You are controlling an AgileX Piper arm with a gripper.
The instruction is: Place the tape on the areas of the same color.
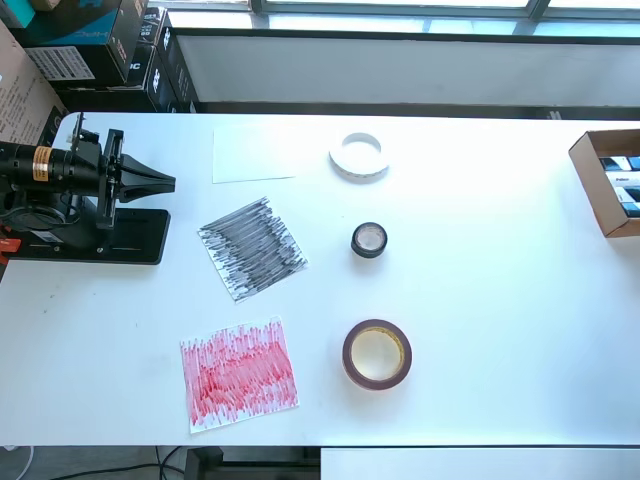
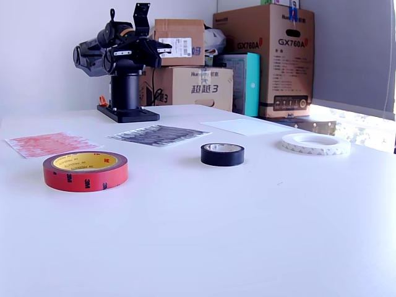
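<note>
A white table (image 1: 480, 330) is shown bearing three paper sheets and three tape rolls. In the overhead view the sheets form a column — plain white sheet (image 1: 250, 152) uppermost, black-scribbled sheet (image 1: 252, 247) in the middle, red-scribbled sheet (image 1: 238, 374) lowest. To the right of each, apart from it, a roll is seen lying flat: white ring (image 1: 359, 156), small black roll (image 1: 369, 240), red-brown roll. The Piper arm is folded over its base at the left edge; its gripper (image 1: 160, 182) — fingers drawn together to a point, nothing held — is kept well apart from every roll.
</note>
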